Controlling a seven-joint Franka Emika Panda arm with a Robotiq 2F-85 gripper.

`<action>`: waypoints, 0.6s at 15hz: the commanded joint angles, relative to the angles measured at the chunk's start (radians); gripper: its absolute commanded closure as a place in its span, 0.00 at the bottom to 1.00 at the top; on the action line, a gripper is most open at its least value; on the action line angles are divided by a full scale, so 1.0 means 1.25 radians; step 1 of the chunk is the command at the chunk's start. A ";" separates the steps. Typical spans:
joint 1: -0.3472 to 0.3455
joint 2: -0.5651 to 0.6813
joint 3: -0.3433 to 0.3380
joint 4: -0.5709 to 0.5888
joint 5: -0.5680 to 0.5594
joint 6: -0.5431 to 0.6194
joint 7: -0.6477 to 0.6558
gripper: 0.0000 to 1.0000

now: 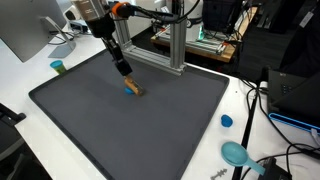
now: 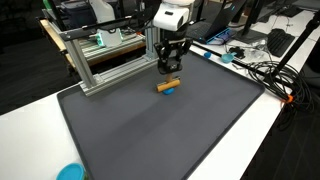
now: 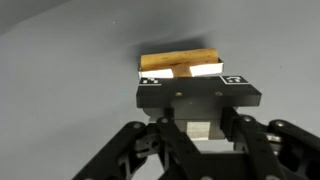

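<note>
A small piece (image 1: 132,88) of tan, wood-like material is held above the wide mat (image 1: 120,135). It is a short round bar with a handle, and both exterior views show a separate lump of blue beneath it. The mat is dark grey, matte and finely grained, with rounded corners, and it covers most of the smooth white desk (image 1: 30,80).

The black pincer (image 1: 126,74) holds the bar up, its jaws drawn narrow. In the wrist view the bar (image 3: 178,58) lies crosswise right at the tips of the pincer (image 3: 180,76), with pale patches beside it. The tips pinch it.

Behind stands a frame (image 2: 100,58) of ribbed silver metal bars. On the desk edge sit a round blue cap (image 1: 226,121) and a glossy teal scoop (image 1: 236,153).
</note>
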 commanded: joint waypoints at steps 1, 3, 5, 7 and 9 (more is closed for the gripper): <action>0.012 0.038 -0.004 0.002 -0.009 0.084 0.018 0.78; 0.022 0.048 -0.009 0.002 -0.022 0.091 0.050 0.78; 0.027 0.055 -0.016 0.002 -0.029 0.087 0.086 0.78; 0.031 0.057 -0.023 -0.002 -0.028 0.111 0.133 0.78; 0.033 0.054 -0.028 -0.004 -0.025 0.136 0.166 0.78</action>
